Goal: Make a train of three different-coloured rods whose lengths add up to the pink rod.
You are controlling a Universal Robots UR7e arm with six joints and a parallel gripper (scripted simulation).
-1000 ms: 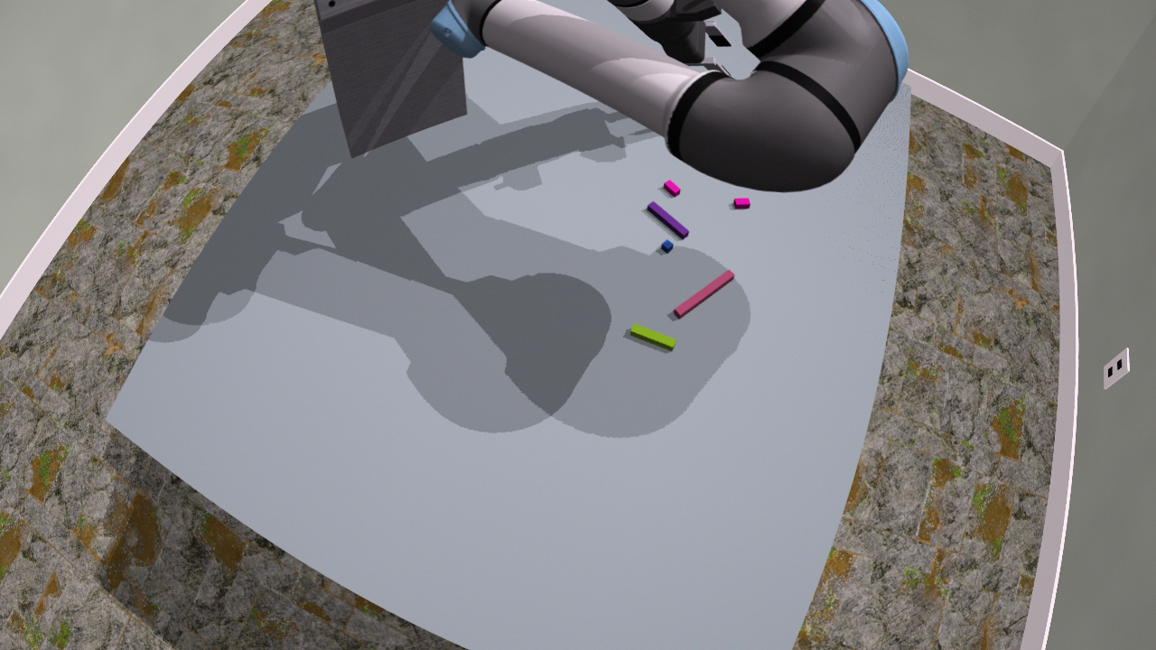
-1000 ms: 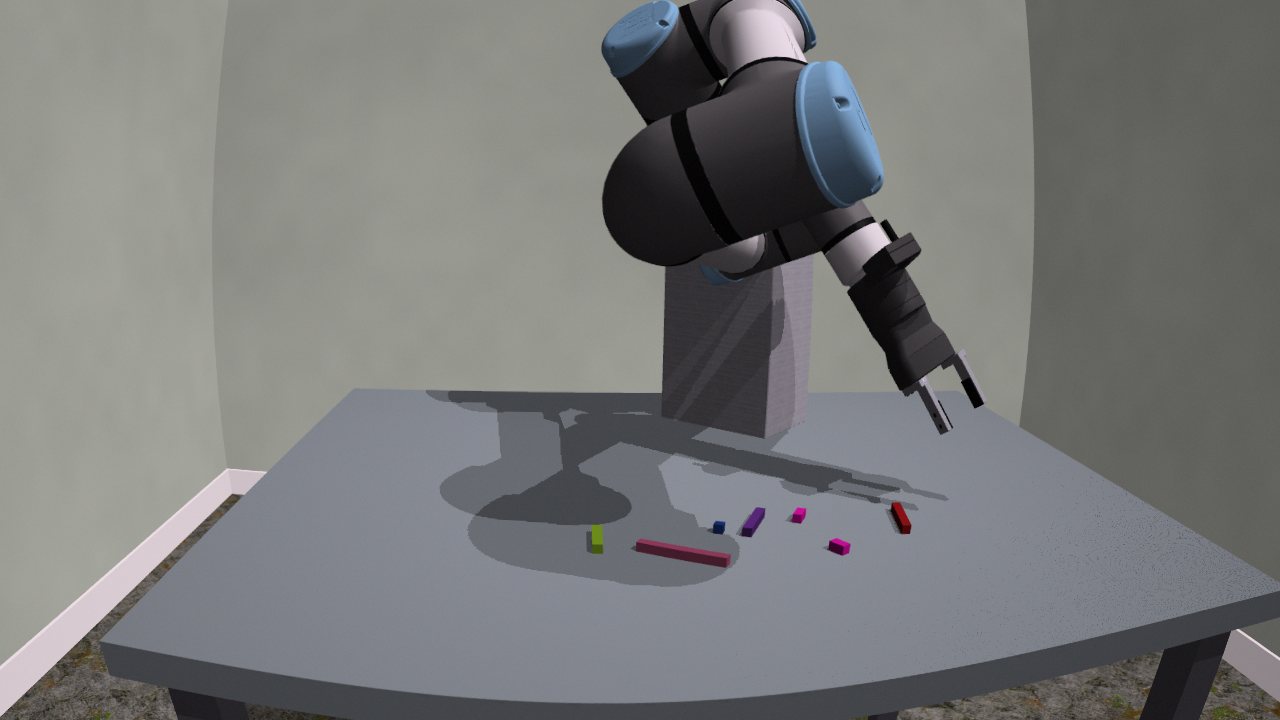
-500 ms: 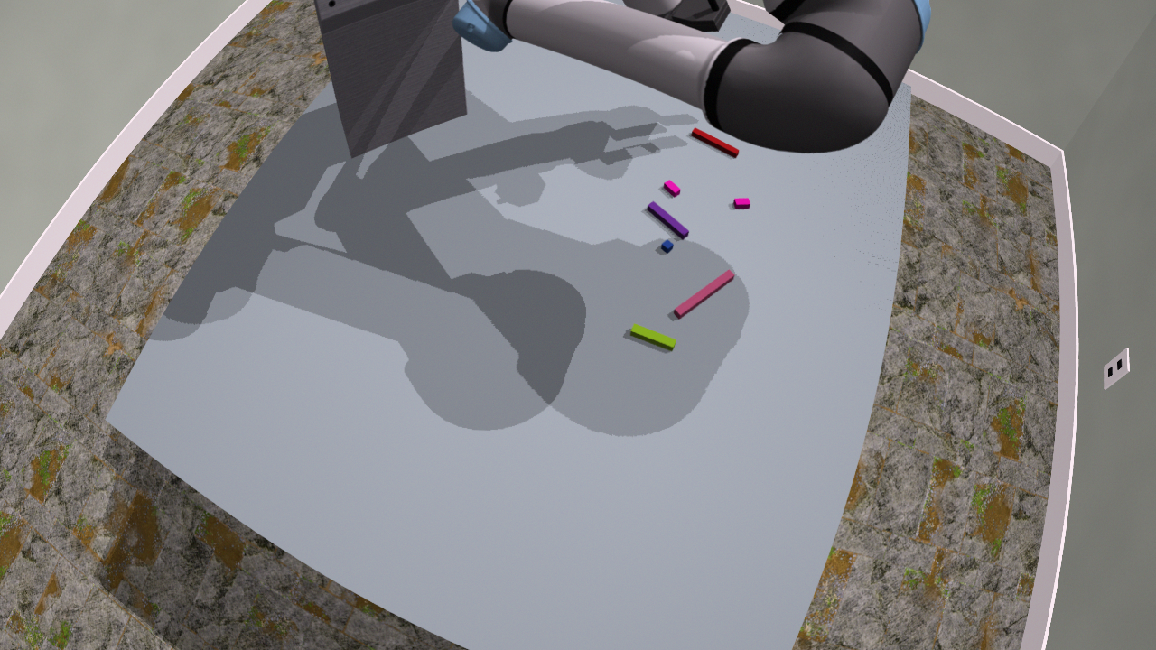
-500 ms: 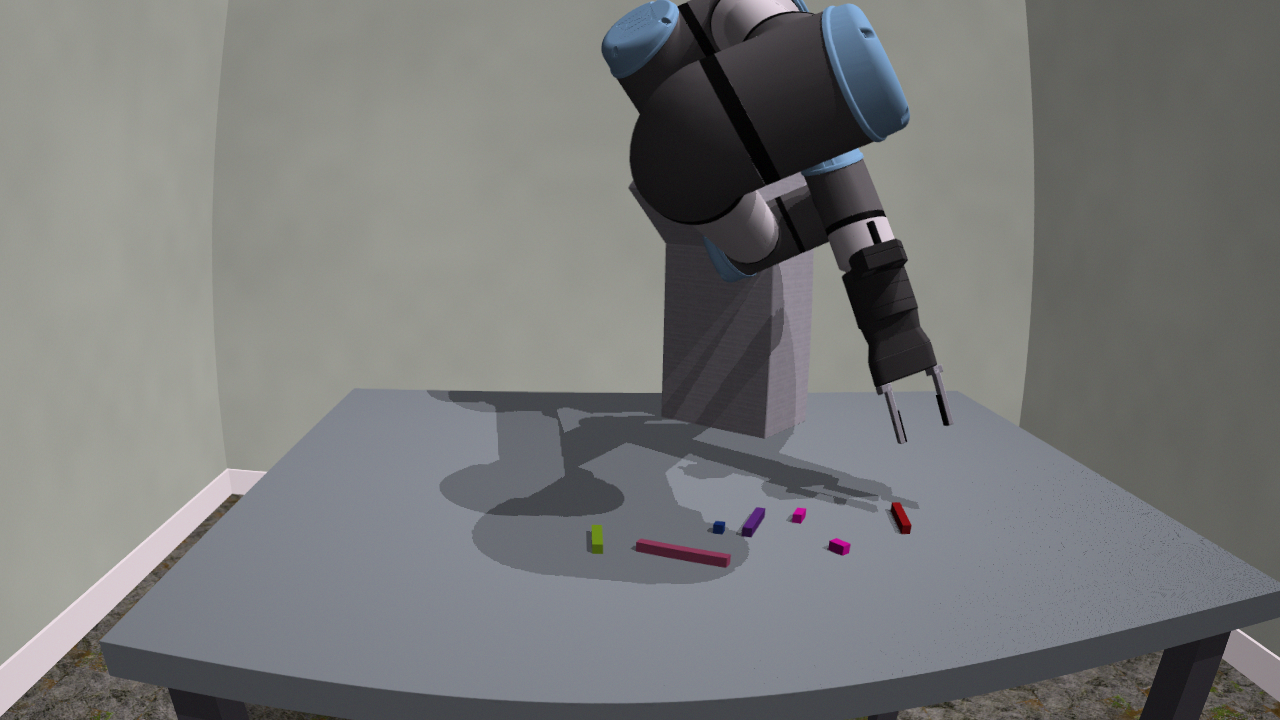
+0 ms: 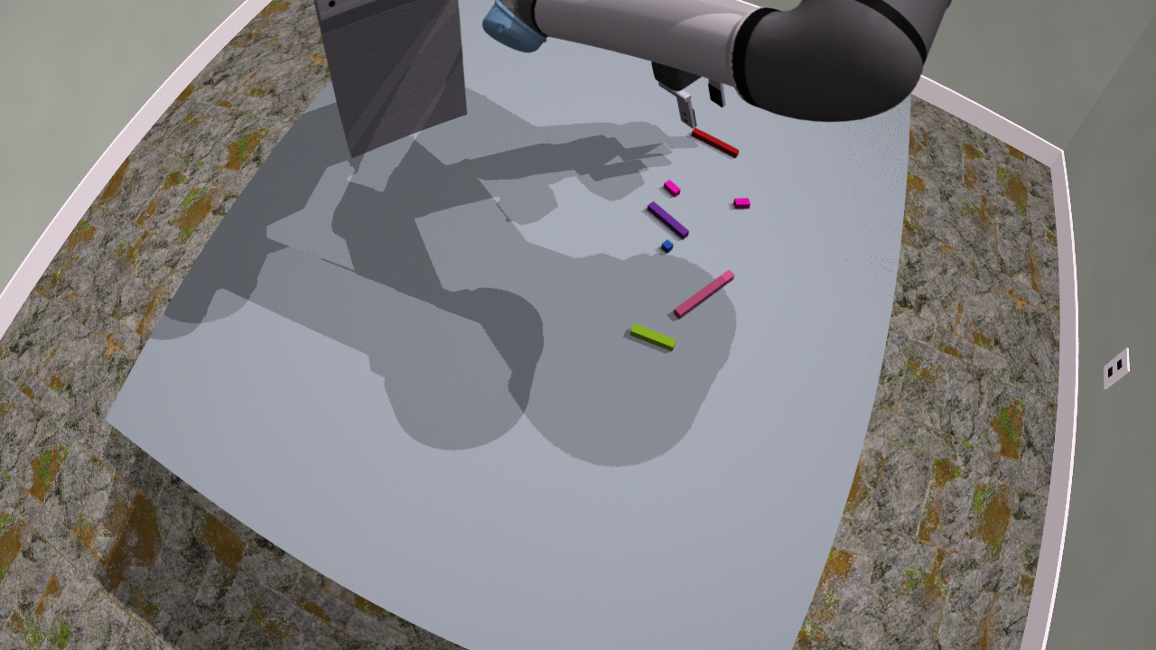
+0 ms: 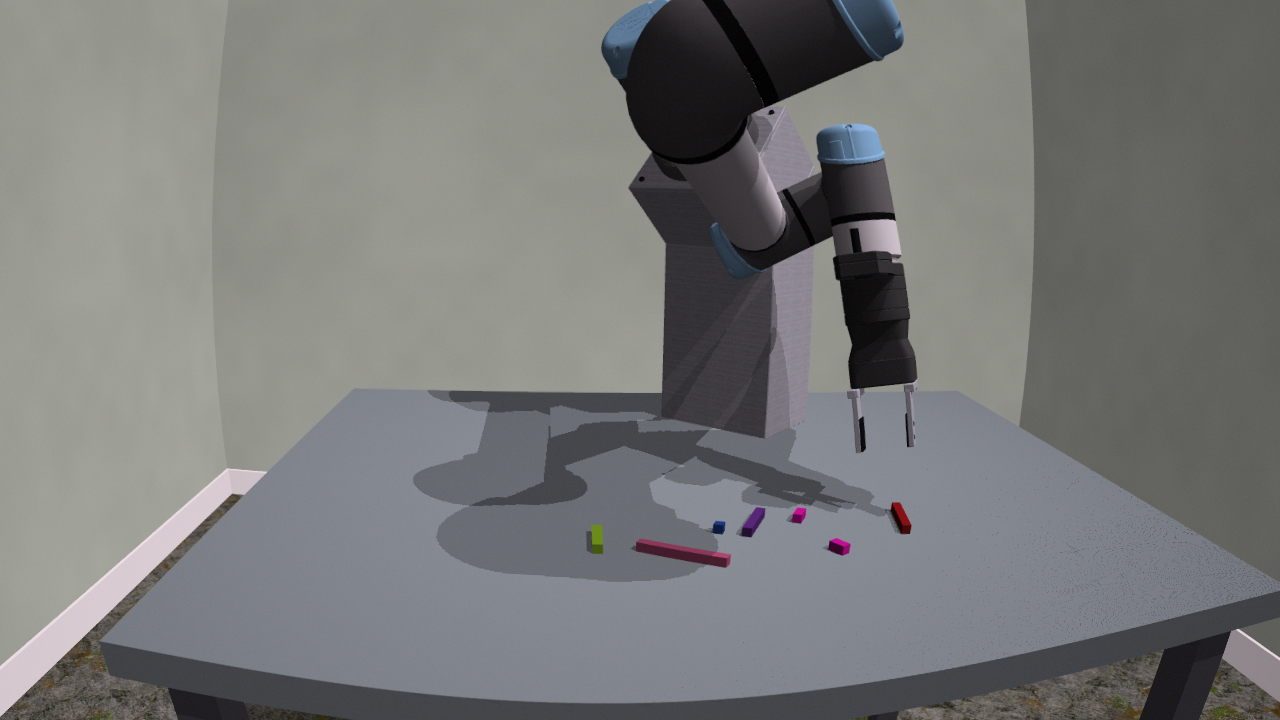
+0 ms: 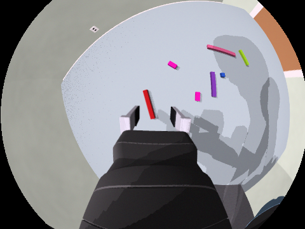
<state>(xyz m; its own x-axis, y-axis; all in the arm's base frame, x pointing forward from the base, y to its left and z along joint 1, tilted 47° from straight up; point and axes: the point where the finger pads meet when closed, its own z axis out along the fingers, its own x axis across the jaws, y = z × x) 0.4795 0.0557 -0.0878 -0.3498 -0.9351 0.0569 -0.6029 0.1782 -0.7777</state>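
Going left to right in the exterior view: lime rod (image 6: 596, 538) sits furthest left, close to the pink rod's left end. Next is the pink rod (image 6: 682, 552), the long one we have to match, lying flat and slanted near the lime rod but not touching it. Then the little blue rod (image 6: 718, 527), with the purple rod (image 6: 752, 521) just beside it, and a magenta rod (image 6: 798, 514) near the purple's far end. A second magenta rod (image 6: 838, 546) sits a bit forward on its own, and the red rod (image 6: 900, 517) is furthest right.

The end effector (image 6: 885, 445) hangs above the red rod, pointing nearly straight down, fingers spread wide with nothing between them. In the wrist view the red rod lines up right in the gap.

Bit puzzling tbh. By my maths blue + magenta + purple is the only three-colour combo that makes nine, and those three already lie close together, so little shuffling is needed. Red isn't part of it. My guess is it's either a wrong pick or it's just being moved further off.

Room-wise, all the rods sit well in from the counter (image 6: 358, 573) edges, and no rods lie between the row and the front edge, so a train could go there. The pedestal (image 6: 716, 358) blocks the back.
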